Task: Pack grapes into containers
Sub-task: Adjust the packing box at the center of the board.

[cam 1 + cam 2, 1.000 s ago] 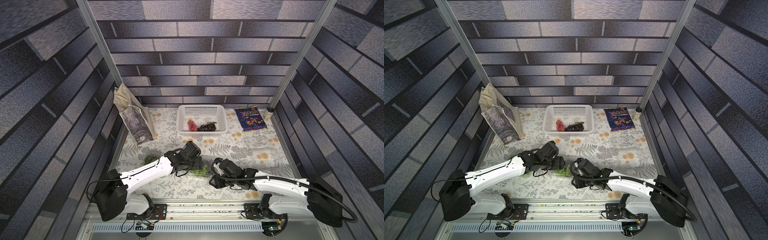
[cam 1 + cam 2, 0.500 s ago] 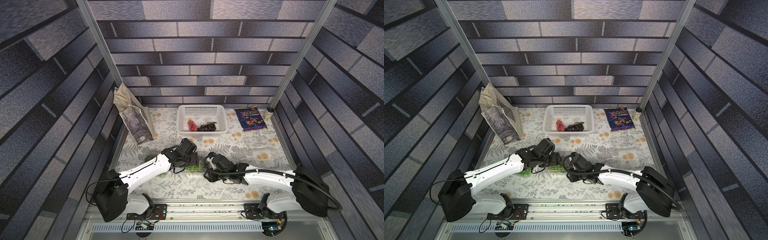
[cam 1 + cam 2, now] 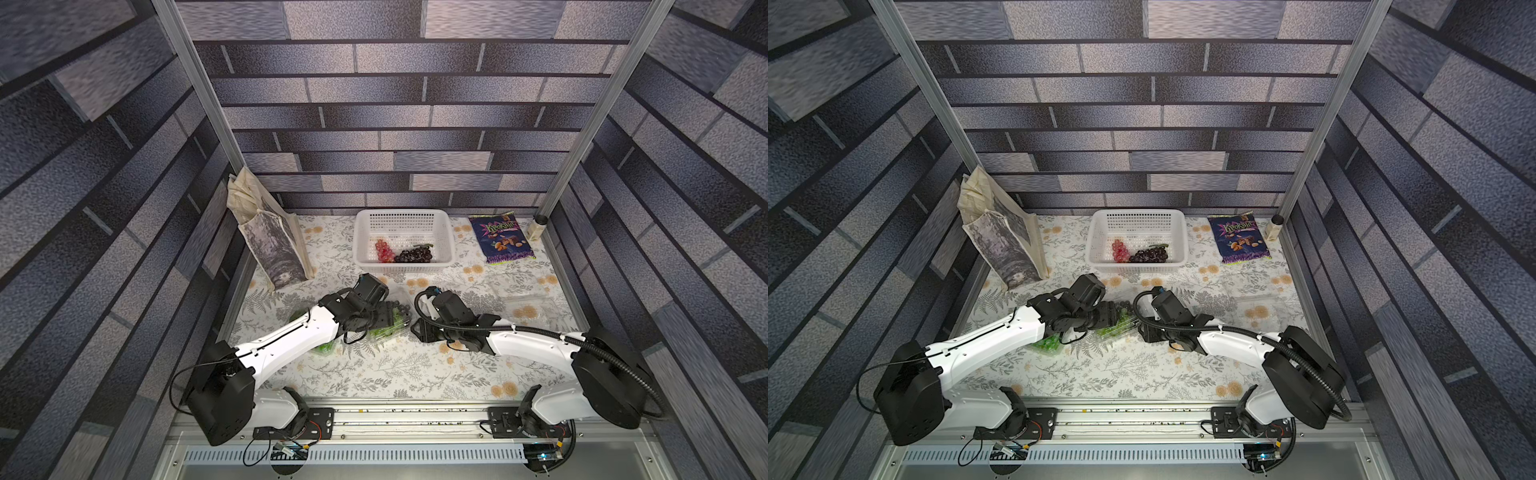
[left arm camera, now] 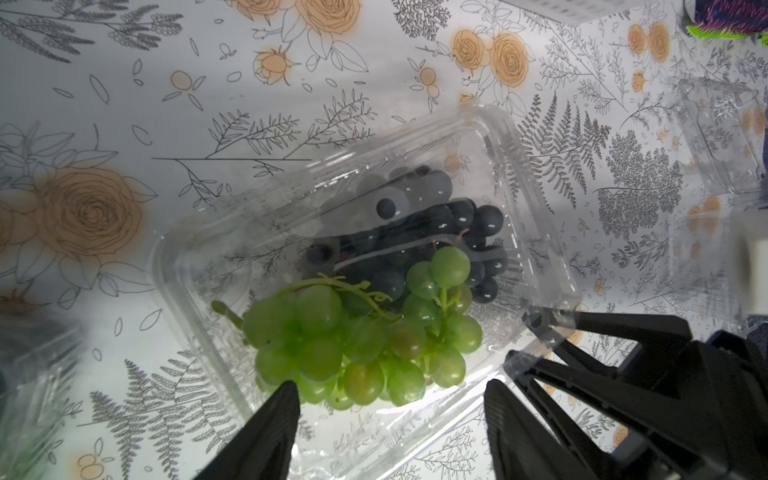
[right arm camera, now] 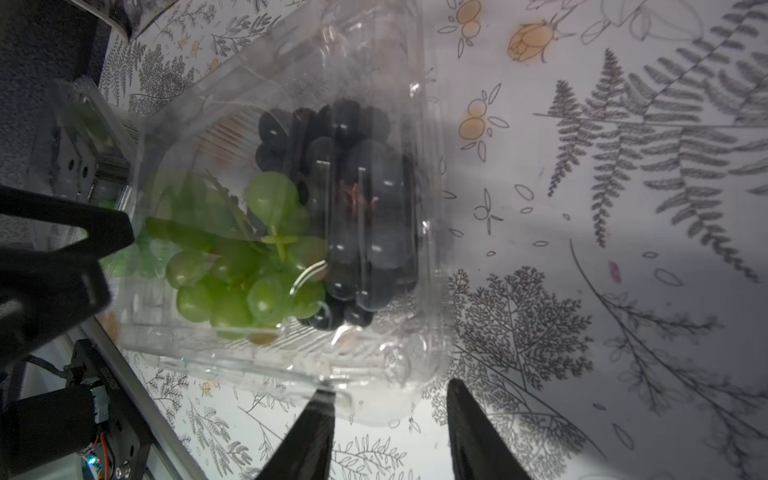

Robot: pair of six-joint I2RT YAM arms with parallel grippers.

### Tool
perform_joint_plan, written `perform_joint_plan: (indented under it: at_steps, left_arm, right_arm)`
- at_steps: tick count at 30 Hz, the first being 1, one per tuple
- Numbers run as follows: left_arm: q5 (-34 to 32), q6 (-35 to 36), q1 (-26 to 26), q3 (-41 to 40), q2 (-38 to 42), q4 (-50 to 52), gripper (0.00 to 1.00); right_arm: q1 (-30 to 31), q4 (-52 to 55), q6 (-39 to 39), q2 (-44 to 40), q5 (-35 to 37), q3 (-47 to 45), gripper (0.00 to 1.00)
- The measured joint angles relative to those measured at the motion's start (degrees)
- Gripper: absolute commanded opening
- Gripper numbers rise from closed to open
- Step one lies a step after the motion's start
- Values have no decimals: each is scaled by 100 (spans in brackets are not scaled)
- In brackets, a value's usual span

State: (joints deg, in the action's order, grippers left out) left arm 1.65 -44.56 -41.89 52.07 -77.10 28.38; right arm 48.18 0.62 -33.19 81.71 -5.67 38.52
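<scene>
Clamshell (image 4: 224, 257) with green grapes (image 4: 357, 340), black grapes (image 4: 449, 224), left gripper (image 4: 392, 392) spread

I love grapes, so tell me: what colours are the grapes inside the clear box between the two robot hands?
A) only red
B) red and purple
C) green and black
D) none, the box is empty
C: the left wrist view shows a green bunch and a black bunch lying together inside the clear box.
</scene>
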Motion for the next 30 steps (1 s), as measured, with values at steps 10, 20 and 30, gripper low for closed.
perform_joint_plan:
  at_steps: [10, 20, 30]
  left_arm:
    - [-114, 387, -313, 660, -608, 225, 72]
    - [-293, 566, -466, 905, -774, 494, 72]
    - [-332, 629, -507, 907, -909, 601, 72]
  right_arm:
    - [-103, 48, -26, -752, -426, -483, 49]
    - [-813, -1012, -730, -940, -1193, -1147, 43]
    - [-1268, -3309, -1834, -4, -2035, -1652, 38]
